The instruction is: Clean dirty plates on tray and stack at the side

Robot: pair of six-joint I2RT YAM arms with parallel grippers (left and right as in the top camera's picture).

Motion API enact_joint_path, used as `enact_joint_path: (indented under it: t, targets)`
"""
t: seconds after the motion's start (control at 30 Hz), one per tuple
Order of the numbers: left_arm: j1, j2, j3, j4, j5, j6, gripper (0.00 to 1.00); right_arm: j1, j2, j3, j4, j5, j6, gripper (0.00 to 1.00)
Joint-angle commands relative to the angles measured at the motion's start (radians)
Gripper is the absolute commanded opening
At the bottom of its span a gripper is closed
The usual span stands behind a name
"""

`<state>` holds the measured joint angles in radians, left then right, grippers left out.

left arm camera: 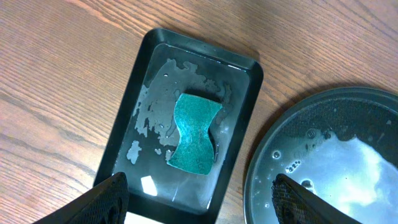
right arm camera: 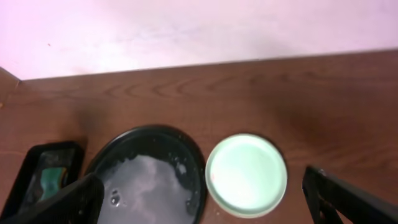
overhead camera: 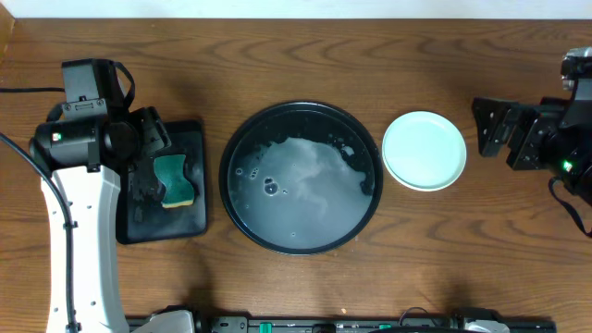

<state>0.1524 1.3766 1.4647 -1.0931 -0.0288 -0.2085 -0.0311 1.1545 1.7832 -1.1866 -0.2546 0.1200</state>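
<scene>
The large round black tray with a raised rim (overhead camera: 242, 139) is sitting mid-worktop, holding only a film of cloudy, bubbly water; no plate is lying in it. A pale turquoise glossy plastic plate (overhead camera: 424, 150) is resting on the brown wooden worktop (overhead camera: 305, 55) just beside the tray's right rim. I cannot tell whether others are lying beneath it, so the stack may be complete.

The left gripper (left arm camera: 200, 179) is hovering with its fingers spread wide, holding nothing, above the teal hourglass-shaped sponge (left arm camera: 196, 134), which is lying in the small rectangular black tray (left arm camera: 245, 68). The right gripper (overhead camera: 481, 128) is likewise spread and holding nothing, hanging near the plate's right side but apart from it.

The risks are looking modest. A careless sweep of the right arm could be shoving the slick plate against the tray rim. Nudging the tray could be slopping soapy water onto the wood, and a wet plate could be slipping from any grip.
</scene>
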Motion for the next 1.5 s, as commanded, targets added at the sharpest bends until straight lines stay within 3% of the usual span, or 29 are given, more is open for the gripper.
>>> enact_joint_path:
  t: [0.0,0.17,0.37,0.4,0.47,0.7,1.0,1.47]
  targets:
    - [0.003,-0.003,0.006,-0.002,-0.005,0.006,0.74,0.006,0.001,-0.049,0.078,0.000,-0.126,0.99]
    - [0.003,-0.003,0.006,-0.002,-0.005,0.006,0.74,0.006,-0.098,-0.296,0.320,0.003,-0.228,0.99]
    - [0.003,-0.003,0.006,-0.002,-0.005,0.006,0.74,0.006,-0.316,-0.771,0.661,-0.013,-0.225,0.99]
    - [0.003,-0.003,0.006,-0.002,-0.005,0.006,0.74,0.006,-0.393,-0.937,0.774,-0.013,-0.225,0.99]
    - [0.003,-0.003,0.006,-0.002,-0.005,0.006,0.74,0.006,-0.476,-1.101,0.885,-0.019,-0.225,0.99]
    - [0.003,-0.003,0.006,-0.002,-0.005,0.006,0.74,0.007,-0.785,-1.538,1.167,-0.076,-0.221,0.99]
    - [0.003,-0.003,0.006,-0.002,-0.005,0.006,0.75,0.007,-1.075,-1.773,1.198,-0.076,-0.208,0.99]
    - [0.003,-0.003,0.006,-0.002,-0.005,0.005,0.74,0.007,-1.150,-1.778,1.140,-0.061,-0.200,0.99]
